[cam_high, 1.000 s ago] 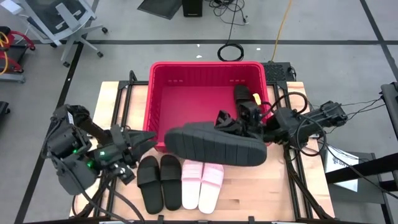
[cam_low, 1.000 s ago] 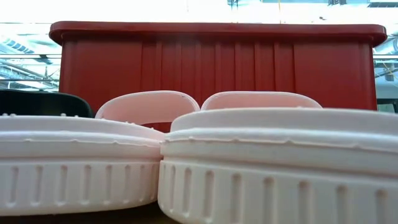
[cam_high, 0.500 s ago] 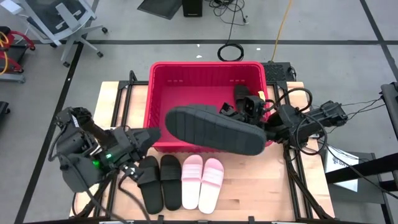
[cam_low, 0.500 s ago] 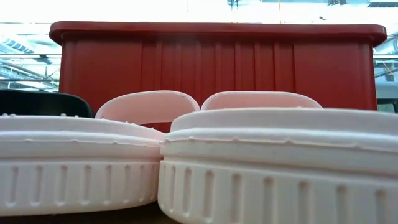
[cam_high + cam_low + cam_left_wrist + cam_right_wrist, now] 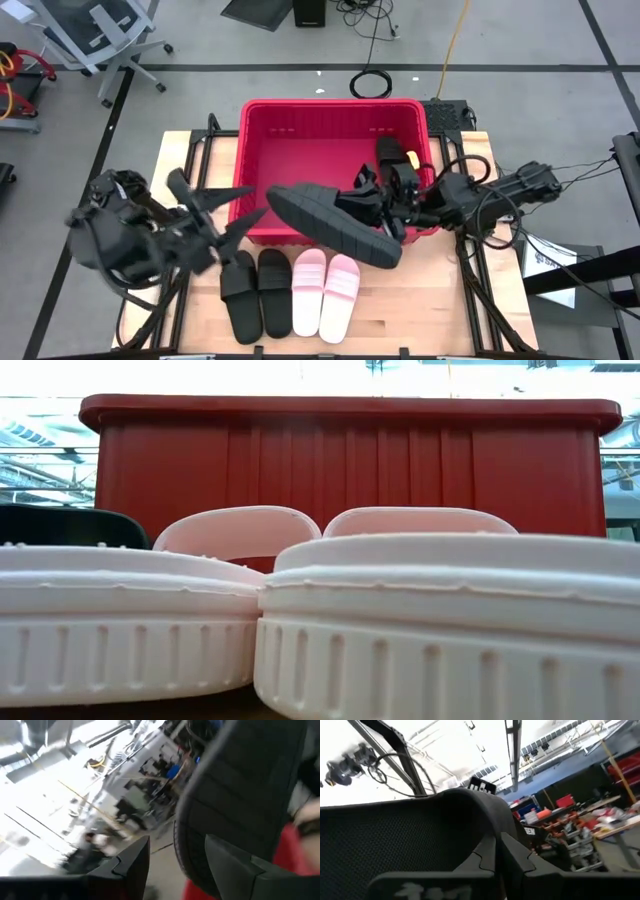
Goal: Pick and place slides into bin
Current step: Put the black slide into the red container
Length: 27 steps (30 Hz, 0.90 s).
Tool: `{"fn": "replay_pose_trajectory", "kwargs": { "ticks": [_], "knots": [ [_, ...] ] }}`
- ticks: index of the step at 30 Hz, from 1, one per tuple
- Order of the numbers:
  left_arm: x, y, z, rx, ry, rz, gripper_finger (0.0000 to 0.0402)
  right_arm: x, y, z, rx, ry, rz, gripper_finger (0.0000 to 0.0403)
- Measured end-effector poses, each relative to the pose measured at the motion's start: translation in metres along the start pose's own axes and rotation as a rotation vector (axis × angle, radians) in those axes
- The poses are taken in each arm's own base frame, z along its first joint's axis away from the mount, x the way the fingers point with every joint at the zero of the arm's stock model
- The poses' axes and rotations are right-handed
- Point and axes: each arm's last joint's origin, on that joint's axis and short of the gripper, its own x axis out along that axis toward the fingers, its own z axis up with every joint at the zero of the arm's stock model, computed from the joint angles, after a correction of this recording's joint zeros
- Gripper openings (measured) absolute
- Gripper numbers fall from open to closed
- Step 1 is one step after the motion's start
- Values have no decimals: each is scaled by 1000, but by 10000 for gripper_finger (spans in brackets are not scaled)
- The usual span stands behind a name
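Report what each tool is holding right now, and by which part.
The right tool is shut on a black slide, gripping its strap, sole up over the bin's front wall. The left tool is open and holds nothing.

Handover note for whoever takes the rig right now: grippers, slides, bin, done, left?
Right gripper: shut on a black slide, sole up, held over the front wall of the red bin.
Left gripper: open, empty, at the bin's front-left corner.
On the table: black pair, pink pair.
Done: one black slide lying in the bin.
Left: drop the held one, then those four.
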Motion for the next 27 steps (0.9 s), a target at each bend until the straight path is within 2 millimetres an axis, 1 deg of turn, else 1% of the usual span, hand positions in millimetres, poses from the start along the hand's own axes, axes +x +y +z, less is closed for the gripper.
{"fn": "replay_pose_trajectory", "kwargs": {
  "ticks": [2,4,8,11,14,18,23,27],
  "knots": [
    [-6,10,-1,-136,-30,-23,198,-1,0,2,-7,15,13,0],
    [-11,19,-3,-263,-72,-67,198,-2,1,4,-9,30,69,0],
    [-20,33,-9,-448,-190,-259,198,-3,3,6,13,57,165,0],
    [-25,40,-15,-548,-223,-392,198,-3,4,4,19,79,211,0],
    [-26,38,-18,-589,-225,-484,198,-2,4,4,44,84,210,0],
    [-24,30,-17,-627,-211,-518,198,-2,5,3,40,97,241,0],
    [-10,29,-21,-732,-169,-546,198,-3,6,4,41,95,277,0],
    [1,28,-26,-794,-141,-611,198,-3,7,4,41,103,311,0]
  ]
}}
